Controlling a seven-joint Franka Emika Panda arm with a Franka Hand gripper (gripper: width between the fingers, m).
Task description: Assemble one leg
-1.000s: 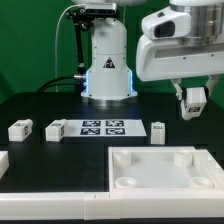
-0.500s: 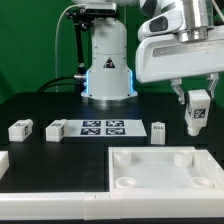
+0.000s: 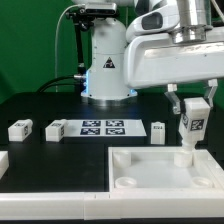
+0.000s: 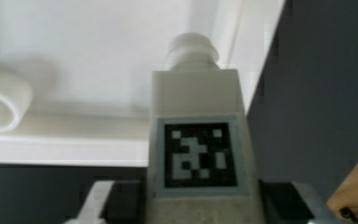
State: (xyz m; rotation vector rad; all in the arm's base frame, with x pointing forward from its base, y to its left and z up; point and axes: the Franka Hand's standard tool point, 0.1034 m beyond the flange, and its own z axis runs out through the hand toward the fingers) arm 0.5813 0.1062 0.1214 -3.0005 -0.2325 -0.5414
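Two loose legs (image 3: pixel 18 129) are seen at the exterior view's left, followed by the marker board (image 3: pixel 103 126) and a third leg (image 3: pixel 158 130). Farthest right, the leg (image 3: pixel 190 135) is pinched upright by the gripper (image 3: pixel 190 108), its peg over the square piece (image 3: pixel 150 182).

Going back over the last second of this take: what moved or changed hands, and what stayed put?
The gripper, shut on the leg the whole time, has moved it, so its peg end now hangs close over the far corner socket of the large white square piece on the exterior view's right. Nothing was picked up or released. The three loose legs, the marker board and the square piece have not moved.
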